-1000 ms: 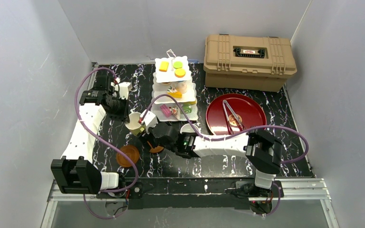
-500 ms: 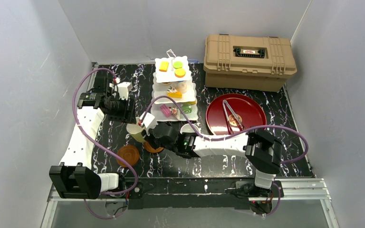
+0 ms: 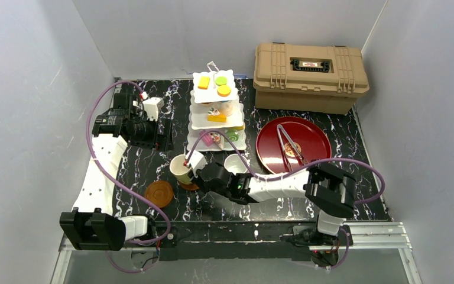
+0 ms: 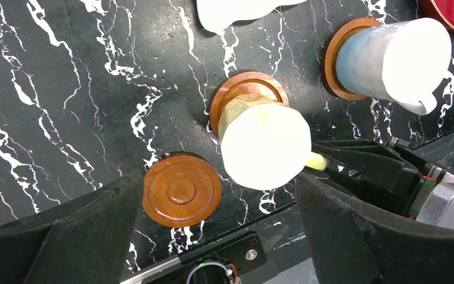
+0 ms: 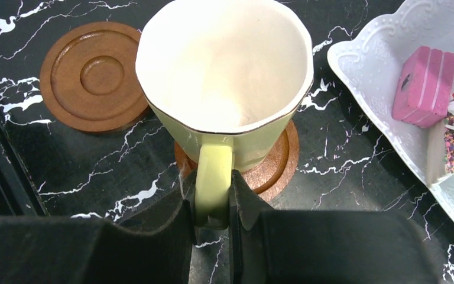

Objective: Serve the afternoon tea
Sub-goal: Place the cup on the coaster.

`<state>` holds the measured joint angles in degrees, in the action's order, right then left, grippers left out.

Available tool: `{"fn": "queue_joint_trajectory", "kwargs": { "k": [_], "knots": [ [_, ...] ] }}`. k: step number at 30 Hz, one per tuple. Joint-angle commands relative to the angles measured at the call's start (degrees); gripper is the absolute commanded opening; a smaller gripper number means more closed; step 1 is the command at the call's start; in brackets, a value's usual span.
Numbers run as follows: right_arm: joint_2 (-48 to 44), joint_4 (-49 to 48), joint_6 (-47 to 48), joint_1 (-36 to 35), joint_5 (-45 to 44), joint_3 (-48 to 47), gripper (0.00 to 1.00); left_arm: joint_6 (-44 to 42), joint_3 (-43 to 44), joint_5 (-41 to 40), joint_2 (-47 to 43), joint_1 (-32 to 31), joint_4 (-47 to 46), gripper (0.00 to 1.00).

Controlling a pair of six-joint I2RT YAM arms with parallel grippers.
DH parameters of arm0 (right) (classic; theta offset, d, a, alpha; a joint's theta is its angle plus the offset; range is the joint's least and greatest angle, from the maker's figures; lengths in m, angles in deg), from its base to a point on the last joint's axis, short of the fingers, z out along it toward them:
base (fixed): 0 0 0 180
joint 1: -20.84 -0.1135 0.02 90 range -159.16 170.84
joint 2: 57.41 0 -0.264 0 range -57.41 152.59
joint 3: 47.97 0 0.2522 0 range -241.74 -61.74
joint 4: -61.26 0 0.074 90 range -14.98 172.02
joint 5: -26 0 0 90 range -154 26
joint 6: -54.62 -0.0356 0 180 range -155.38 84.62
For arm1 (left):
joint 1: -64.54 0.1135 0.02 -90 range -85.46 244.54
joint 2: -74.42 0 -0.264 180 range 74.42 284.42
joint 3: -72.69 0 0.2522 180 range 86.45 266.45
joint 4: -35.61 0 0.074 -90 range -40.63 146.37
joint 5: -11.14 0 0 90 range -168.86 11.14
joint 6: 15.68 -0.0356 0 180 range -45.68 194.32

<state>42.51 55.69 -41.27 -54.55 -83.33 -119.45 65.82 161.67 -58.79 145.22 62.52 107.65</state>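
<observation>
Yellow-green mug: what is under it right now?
A round brown coaster lies under the mug; only part of its rim shows, the rest is covered. Whether the mug's base touches it cannot be seen. The right gripper pinches the handle.

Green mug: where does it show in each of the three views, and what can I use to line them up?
Top view: the green mug is left of centre, in front of the cake stand.
Left wrist view: the mug is at centre, seen from above.
Right wrist view: the mug fills upper centre, handle pinched in the right hand.
Shared landmark: the empty coaster, beside the mug in every view.
</observation>
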Motion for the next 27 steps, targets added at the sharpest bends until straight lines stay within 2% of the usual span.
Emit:
{"fn": "queue_joint_trajectory", "kwargs": {
  "k": [1,11,20,23,25,27],
  "knots": [
    [-5.32,-5.43,-0.52,-0.1,-2.21,2.25,0.01,-0.16,1.39,-0.36,-1.11,-0.12,0.76,0.98],
    [-7.91,-6.08,-2.46,-0.24,-2.4,5.99,0.01,0.98,0.57,-0.28,-1.06,-0.06,-0.6,0.98],
    [-5.54,-15.16,-4.61,-0.56,-0.98,10.15,0.01,2.0,0.67,-1.68,-1.63,0.0,-1.28,0.98],
    [-5.19,-15.15,-5.29,-0.71,-0.54,10.3,0.02,2.52,0.86,-1.9,-1.48,0.28,-1.98,0.98],
    [-5.52,-15.18,-5.52,-0.8,-0.61,10.78,0.09,3.08,0.89,-1.95,-1.23,0.63,-2.63,0.98],
    [-5.86,-14.73,-5.48,-0.89,-0.88,11.23,0.23,3.38,0.83,-1.89,-0.7,1.01,-3.15,0.98]
  ]
}}
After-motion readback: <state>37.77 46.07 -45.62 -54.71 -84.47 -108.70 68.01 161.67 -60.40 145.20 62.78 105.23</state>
